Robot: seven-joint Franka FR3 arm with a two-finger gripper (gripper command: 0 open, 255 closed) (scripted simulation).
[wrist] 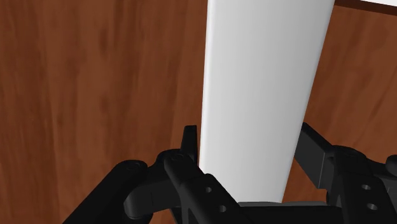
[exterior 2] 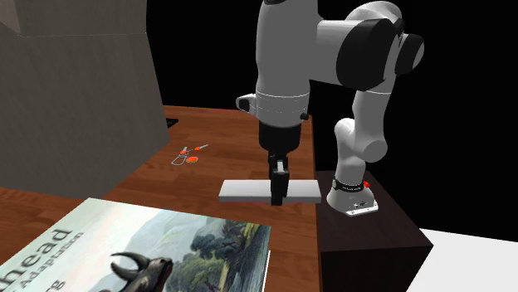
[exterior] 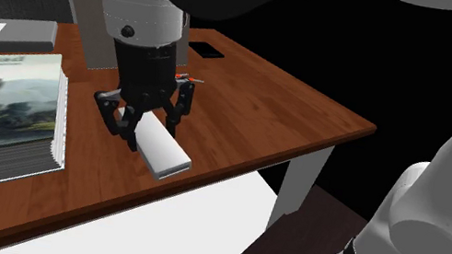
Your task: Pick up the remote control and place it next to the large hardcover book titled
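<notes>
Brown wood-grain table [exterior: 291, 113] on a pale grey leg [exterior: 300, 175], with white floor [exterior: 132, 237] below and a black area beyond the far edge. On top: thin item with orange tips [exterior 2: 191, 153] mid-table, possibly scissors or glasses, too small to call; flat black slab [exterior: 205, 50] near the far edge, well apart from it; flat grey box [exterior: 7, 29] with a white label at the shoulder view's left. Large grey-brown block [exterior 2: 75, 91] at the second exterior view's left, overlapping the table top there.
</notes>
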